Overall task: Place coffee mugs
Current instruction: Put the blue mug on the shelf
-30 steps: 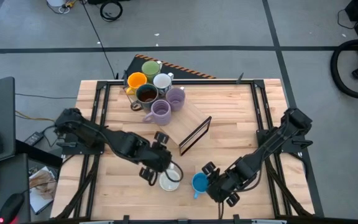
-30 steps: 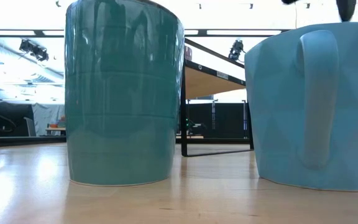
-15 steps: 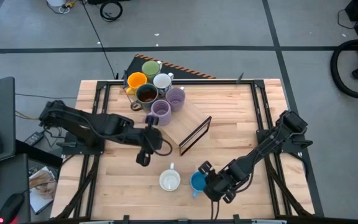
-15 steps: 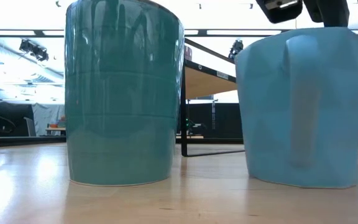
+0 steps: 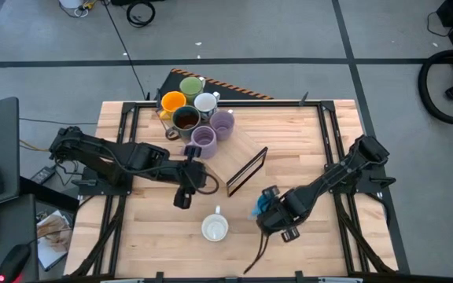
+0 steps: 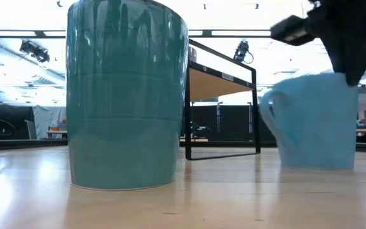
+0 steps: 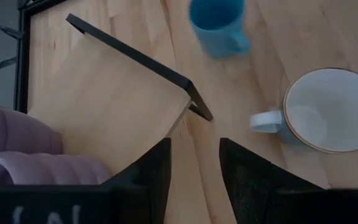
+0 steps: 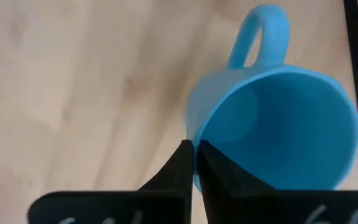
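On my left, the left tool [image 5: 182,198] hangs over the middle of the bench [image 5: 297,137] with its fingers [image 7: 151,177] parted and nothing between them. Through its wrist camera I see the white mug [image 5: 215,228] just ahead on the wood, standing upright, handle toward the far side, and apart from the tool. Behind that arm, at the far left corner, I count six mugs packed together: green [image 5: 190,86], orange [image 5: 172,101], a small white one [image 5: 205,103], dark brown [image 5: 185,119] and two lavender [image 5: 204,141]. A dark-framed wooden stand [image 5: 242,161] sits tilted between that cluster and the near mugs.

Moving right, the right tool [image 5: 269,206] has pinched shut on the rim of the blue mug [image 8: 272,124]; one finger sits inside the cup, the other outside its wall. In the low view the blue mug [image 6: 316,121] looks raised a little and tipped, handle pointing left.

I can read no writing or labels on any mug.

The right half of the bench is bare wood out to the black rails.
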